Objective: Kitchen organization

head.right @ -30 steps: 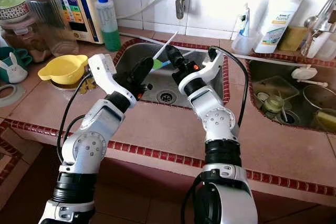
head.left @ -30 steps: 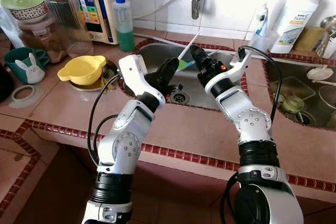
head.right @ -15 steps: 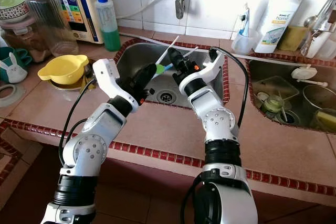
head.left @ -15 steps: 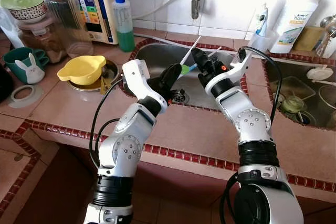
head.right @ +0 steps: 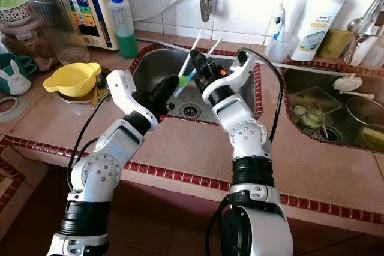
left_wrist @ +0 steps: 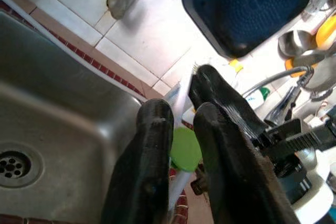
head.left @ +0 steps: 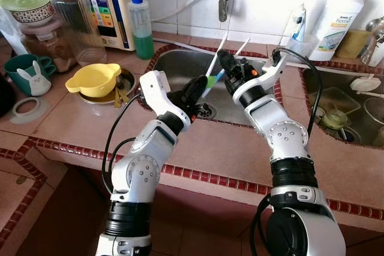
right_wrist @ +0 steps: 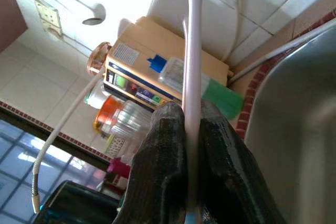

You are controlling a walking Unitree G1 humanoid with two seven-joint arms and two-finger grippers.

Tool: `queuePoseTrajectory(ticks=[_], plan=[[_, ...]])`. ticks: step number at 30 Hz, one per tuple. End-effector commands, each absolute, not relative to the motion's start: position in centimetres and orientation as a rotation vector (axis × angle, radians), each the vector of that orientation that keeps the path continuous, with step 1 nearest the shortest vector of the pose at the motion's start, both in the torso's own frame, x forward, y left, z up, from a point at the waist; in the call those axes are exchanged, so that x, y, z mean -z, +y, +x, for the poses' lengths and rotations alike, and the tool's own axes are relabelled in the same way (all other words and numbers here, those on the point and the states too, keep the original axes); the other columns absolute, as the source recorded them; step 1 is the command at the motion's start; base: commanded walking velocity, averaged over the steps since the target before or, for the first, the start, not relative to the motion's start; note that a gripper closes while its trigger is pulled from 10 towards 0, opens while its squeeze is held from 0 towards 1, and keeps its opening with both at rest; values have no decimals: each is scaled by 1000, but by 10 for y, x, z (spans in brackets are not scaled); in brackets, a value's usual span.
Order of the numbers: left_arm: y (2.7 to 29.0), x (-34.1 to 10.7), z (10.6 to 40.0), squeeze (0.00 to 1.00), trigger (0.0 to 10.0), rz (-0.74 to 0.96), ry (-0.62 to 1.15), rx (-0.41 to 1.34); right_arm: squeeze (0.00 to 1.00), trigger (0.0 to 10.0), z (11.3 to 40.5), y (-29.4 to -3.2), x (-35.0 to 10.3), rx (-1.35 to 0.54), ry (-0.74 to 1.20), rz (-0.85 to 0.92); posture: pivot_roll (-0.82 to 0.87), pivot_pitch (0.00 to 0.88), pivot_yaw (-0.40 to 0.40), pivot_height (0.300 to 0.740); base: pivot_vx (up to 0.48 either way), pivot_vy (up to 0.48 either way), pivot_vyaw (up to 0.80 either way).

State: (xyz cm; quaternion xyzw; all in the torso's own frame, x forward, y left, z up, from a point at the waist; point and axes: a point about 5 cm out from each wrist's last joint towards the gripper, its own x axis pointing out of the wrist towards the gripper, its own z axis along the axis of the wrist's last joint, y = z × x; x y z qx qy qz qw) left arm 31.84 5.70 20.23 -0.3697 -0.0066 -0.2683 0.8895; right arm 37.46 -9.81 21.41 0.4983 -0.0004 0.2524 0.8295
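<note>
Both pincers clamp chopsticks over the sink [head.left: 186, 64]: right pincer [head.left: 227, 67] on a white chopstick [right_wrist: 193, 51], left pincer [head.left: 195, 88] on a chopstick with a green disc [left_wrist: 185, 148] at its 3 o'clock; light, stiff, probably slippery, so grip mid-handle.

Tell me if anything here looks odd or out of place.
Two chopsticks are up over the kitchen sink. The right gripper is shut on a white chopstick; the left gripper pinches a chopstick with a green disc. Nothing looks spilled or broken.

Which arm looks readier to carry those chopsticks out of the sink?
Probably the right. The right gripper is shut on a white chopstick held over the sink; the left gripper pinches the chopstick with the green disc lower down.
</note>
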Motion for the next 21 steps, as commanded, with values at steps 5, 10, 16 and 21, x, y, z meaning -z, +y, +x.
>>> queuePoseTrajectory(ticks=[5, 10, 16, 21], plan=[[50, -214, 318, 1000, 10000, -816, -43, 579, 0, 0, 375, -98, -213, -532, 5, 1044, 5, 87, 29, 740, 0, 0, 0], [53, -216, 317, 1000, 10000, -808, -56, 582, 0, 0, 376, -100, -210, -506, -5, 998, 13, 84, 31, 740, 0, 0, 0], [72, -206, 315, 1000, 10000, -672, -84, 492, 0, 0, 386, -108, -215, -466, -53, 835, 32, 84, 31, 740, 0, 0, 0], [89, -195, 305, 1000, 10000, -486, -99, 443, 0, 1529, 397, -111, -212, -417, -72, 571, 65, 87, 28, 740, 0, 0, 0]])
